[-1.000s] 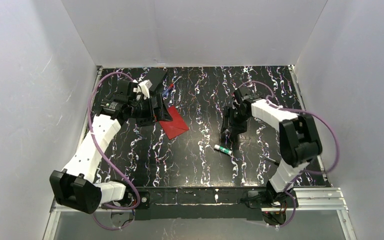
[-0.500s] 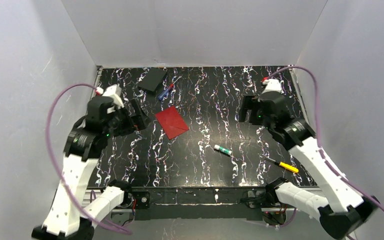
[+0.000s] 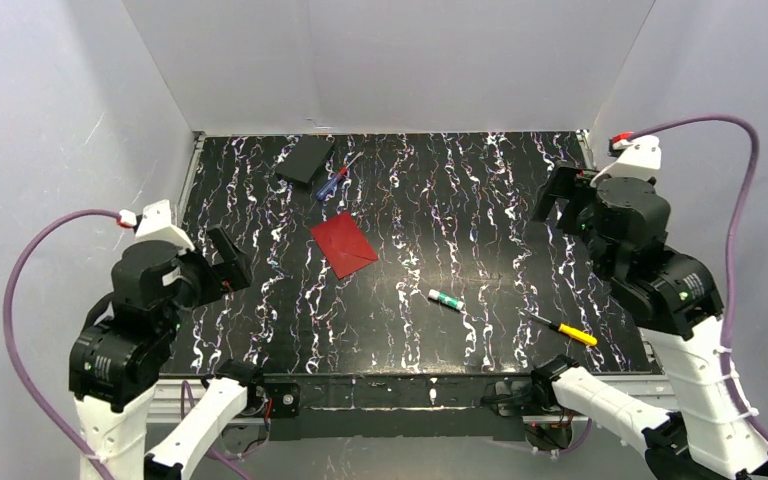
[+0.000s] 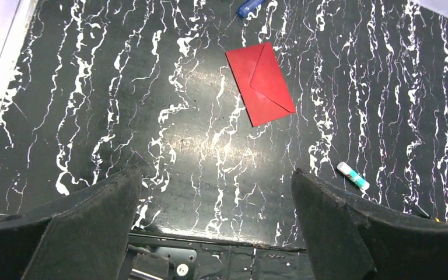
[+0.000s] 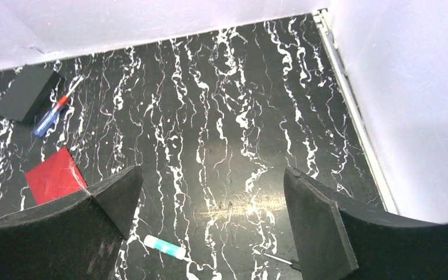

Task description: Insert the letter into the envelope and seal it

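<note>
**Red envelope lies flap-side up on marbled table as both arms hang clear**

The envelope (image 4: 261,83), bright red, lies flat on the black, white-veined table (image 3: 460,200), left of centre and turned at an angle. Its pointed flap is folded down over the body. What it holds cannot be told. No address, stamp or printing shows on it.

The left gripper (image 4: 216,175) hangs above the table's near left side, jaws spread wide and holding nothing. The right gripper (image 5: 210,175) is raised by the far right wall, likewise spread and empty. Both are well apart from the envelope.

Near the table's middle lies a glue stick (image 3: 447,298), white with a green band; any label on it is too small to read. At the back left sits a flat black block (image 3: 305,159), unmarked, and just beside it a blue-handled screwdriver (image 3: 335,181) with a red collar. The left wrist view cuts all but the tip of that handle off at its top edge. A yellow-handled screwdriver (image 3: 565,331) rests near the front right; the right wrist view catches only its thin metal tip.
</note>
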Available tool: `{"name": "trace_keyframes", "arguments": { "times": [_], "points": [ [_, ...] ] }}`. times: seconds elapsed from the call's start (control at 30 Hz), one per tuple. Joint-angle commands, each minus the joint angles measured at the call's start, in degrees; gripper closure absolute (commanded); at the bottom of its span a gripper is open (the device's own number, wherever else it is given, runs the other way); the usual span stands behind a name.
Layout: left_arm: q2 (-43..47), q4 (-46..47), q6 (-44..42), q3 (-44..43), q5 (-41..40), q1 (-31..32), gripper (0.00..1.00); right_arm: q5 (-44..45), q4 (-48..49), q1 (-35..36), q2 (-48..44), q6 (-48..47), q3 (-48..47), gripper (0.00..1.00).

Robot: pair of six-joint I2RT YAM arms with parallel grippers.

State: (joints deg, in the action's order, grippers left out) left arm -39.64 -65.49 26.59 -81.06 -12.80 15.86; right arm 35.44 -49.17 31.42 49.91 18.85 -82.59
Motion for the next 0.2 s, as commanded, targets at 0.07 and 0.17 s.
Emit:
{"name": "trace_keyframes", "arguments": {
  "times": [0.07, 0.17],
  "points": [
    [1.43, -6.13, 0.89, -2.98, -2.9, -0.06, 0.02, 3.5, -3.13, -0.04, -0.7, -0.99, -6.21, 0.01],
    [1.28, -6.99, 1.49, -3.37, -2.3, -0.09, 0.02, 2.57, -2.57, -0.04, -1.56, -0.08, -6.71, 0.01]
  ]
}}
